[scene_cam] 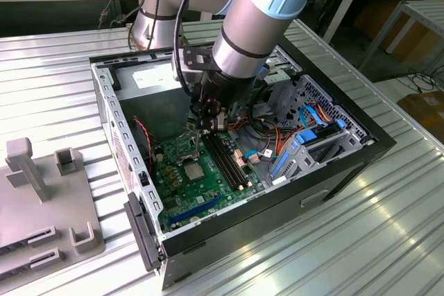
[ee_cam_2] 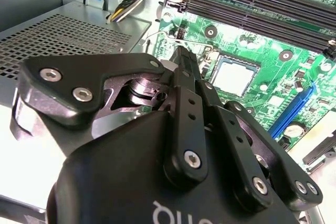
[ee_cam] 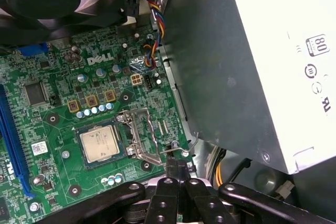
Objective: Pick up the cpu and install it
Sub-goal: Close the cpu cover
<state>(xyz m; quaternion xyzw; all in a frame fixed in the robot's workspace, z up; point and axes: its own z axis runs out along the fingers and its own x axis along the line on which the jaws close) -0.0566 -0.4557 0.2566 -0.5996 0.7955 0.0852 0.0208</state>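
Near the middle of the exterior view, the tool (scene_cam: 202, 128) hangs inside the open computer case (scene_cam: 361, 145) on the ribbed desk (scene_cam: 388, 240), just above the green motherboard (scene_cam: 201, 185); the cpu (scene_cam: 191, 170) lies in its socket just below the fingertips. Right of centre in the second wrist view, the cpu (ee_cam_2: 232, 74) sits seated, and the black fingers (ee_cam_2: 184, 72) appear pressed together, holding nothing. Lower left of centre in the first wrist view, the cpu (ee_cam: 98, 144) lies beside the raised metal load plate (ee_cam: 140, 136). The plate looks unlatched, so I judge a careless push near the lever could shift the chip or bend socket pins.
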